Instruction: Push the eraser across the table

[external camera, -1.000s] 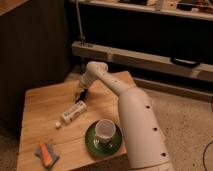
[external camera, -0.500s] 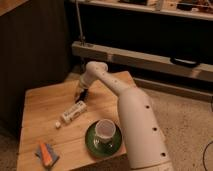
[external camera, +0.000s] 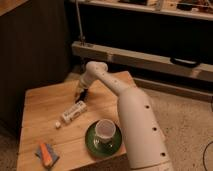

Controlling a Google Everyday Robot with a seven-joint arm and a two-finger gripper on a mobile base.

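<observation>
Pointing down at the striped wooden table (external camera: 45,100), end effector (external camera: 80,95) closed; white tube (external camera: 73,112) beside.

gripper (external camera: 80,94): a dark, closed blur near the table's (external camera: 42,102) far edge; what it touched was lost in shadow
eraser: at the table's near left corner, well apart from the tube (external camera: 74,111) just in front of the gripper
arm (external camera: 140,125): base cut off by the bottom edge
table: near right corner hidden behind the arm
plate (external camera: 95,146): right rim hidden by the arm
shelf items (external camera: 190,5): cut off at the top, unreadable
</observation>
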